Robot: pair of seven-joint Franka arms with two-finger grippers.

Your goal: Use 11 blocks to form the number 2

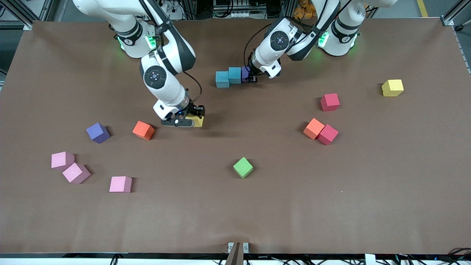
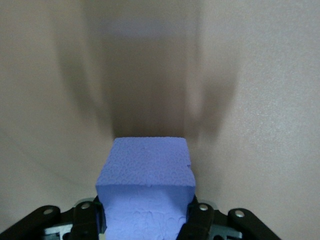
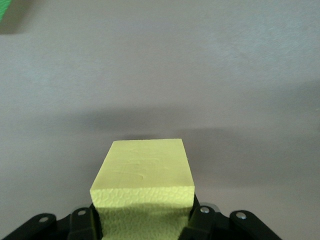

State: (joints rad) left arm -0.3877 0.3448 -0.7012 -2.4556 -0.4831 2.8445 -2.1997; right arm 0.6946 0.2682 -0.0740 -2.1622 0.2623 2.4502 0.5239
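Two light blue blocks (image 1: pixel 222 79) (image 1: pixel 234 75) stand in a row near the robots' bases. My left gripper (image 1: pixel 251 76) is shut on a purple block (image 1: pixel 245 73) and holds it against the row's end toward the left arm. In the left wrist view this purple block (image 2: pixel 147 185) fills the space between the fingers of the left gripper (image 2: pixel 145 222). My right gripper (image 1: pixel 192 120) is shut on a yellow block (image 1: pixel 198 121), low over the table beside an orange block (image 1: pixel 143 130). The right wrist view shows that yellow block (image 3: pixel 142 180) in the right gripper (image 3: pixel 142 222).
Loose blocks lie about: purple (image 1: pixel 98 132), three pink (image 1: pixel 62 160) (image 1: pixel 76 172) (image 1: pixel 120 184), green (image 1: pixel 243 167), orange (image 1: pixel 313 128) touching red (image 1: pixel 328 134), another red (image 1: pixel 329 102), and yellow (image 1: pixel 392 88) at the left arm's end.
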